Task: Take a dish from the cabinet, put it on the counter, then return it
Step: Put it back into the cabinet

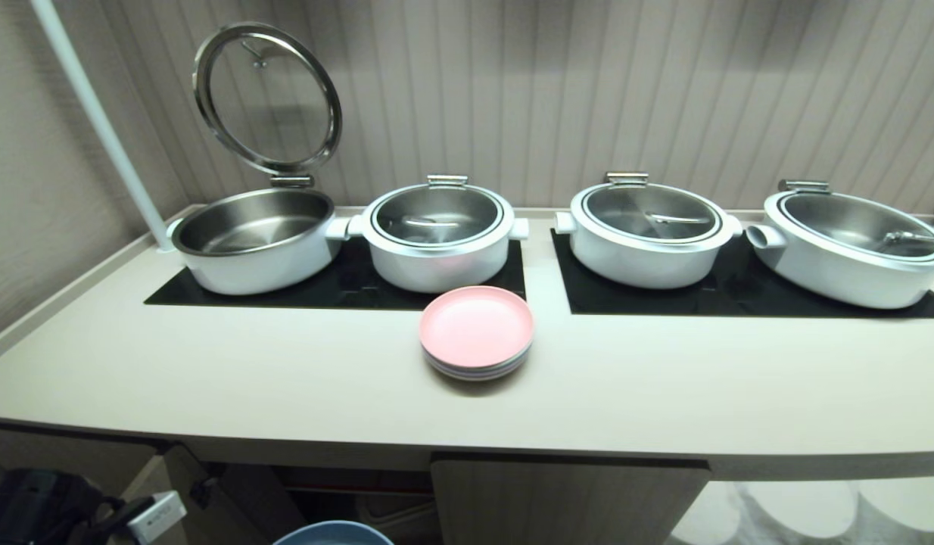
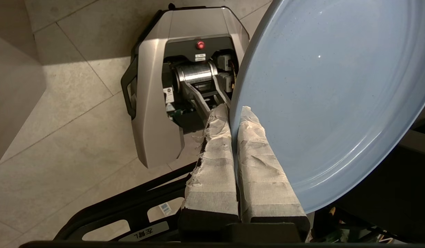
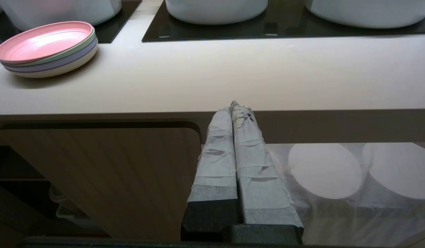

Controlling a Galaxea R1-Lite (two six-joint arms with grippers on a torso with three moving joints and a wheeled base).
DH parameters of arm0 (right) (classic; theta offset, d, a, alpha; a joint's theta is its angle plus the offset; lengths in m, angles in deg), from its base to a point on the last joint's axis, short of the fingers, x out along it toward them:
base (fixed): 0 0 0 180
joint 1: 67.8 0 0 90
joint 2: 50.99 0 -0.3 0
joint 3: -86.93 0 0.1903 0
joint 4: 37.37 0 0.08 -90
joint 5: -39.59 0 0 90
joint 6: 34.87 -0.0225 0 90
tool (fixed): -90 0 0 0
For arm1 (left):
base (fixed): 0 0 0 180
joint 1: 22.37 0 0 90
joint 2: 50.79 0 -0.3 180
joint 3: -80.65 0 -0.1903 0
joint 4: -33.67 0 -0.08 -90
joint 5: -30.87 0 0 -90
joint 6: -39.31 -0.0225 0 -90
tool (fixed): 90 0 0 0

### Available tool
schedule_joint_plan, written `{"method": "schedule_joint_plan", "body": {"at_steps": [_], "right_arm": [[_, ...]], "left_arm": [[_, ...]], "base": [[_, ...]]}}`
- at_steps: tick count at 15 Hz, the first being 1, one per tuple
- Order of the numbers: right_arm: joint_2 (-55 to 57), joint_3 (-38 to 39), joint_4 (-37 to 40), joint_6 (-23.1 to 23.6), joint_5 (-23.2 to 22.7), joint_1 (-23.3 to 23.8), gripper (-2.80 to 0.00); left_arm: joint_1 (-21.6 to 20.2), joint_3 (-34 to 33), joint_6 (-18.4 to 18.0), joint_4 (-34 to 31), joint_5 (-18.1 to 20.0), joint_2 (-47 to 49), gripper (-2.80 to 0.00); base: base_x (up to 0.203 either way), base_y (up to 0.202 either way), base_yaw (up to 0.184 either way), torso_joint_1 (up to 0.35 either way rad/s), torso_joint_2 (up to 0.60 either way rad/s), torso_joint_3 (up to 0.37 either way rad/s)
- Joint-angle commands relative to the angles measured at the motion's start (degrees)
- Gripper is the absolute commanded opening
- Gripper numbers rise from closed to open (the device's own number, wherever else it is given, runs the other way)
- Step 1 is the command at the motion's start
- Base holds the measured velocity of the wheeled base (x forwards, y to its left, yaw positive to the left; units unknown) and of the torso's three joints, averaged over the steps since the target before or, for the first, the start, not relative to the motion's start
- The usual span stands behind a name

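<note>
Plate-carrying falls to the left hand (image 2: 233, 113), whose taped fingers (image 2: 212, 162) are clamped on the rim of the blue dish (image 2: 329, 103) — an edge pinch that leaves the dish standing out beyond the fingertips, tilted, its face turned toward the wrist. That hold probably suits a shallow plate with nothing else to grab. Below the hand lie pale floor tiles (image 2: 61, 137) and the robot's grey base (image 2: 154, 103), so the dish is low, under the bench (image 1: 285, 378); only its edge peeks into the head view. The right hand (image 3: 235, 105) hangs idle with its fingers pressed together on nothing, just short of the bench's front edge, beside a wood-grain cabinet (image 3: 112, 172) door. Above, four white pots sit on black mats, the pink-topped plate stack (image 1: 476, 333) before them — fluted panelling behind.
</note>
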Motion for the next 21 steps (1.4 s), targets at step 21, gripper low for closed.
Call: {"method": "schedule_joint_plan", "body": {"at_steps": [21], "right_arm": [[0.1,-0.1,0.2,-3.0,1.5,-0.1,-2.8]], "left_arm": [[0.0,-0.2,0.0,0.0,0.2,-0.8,-2.8]], "base": [[0.0,0.0,0.0,-0.053,0.11,0.061]]}}
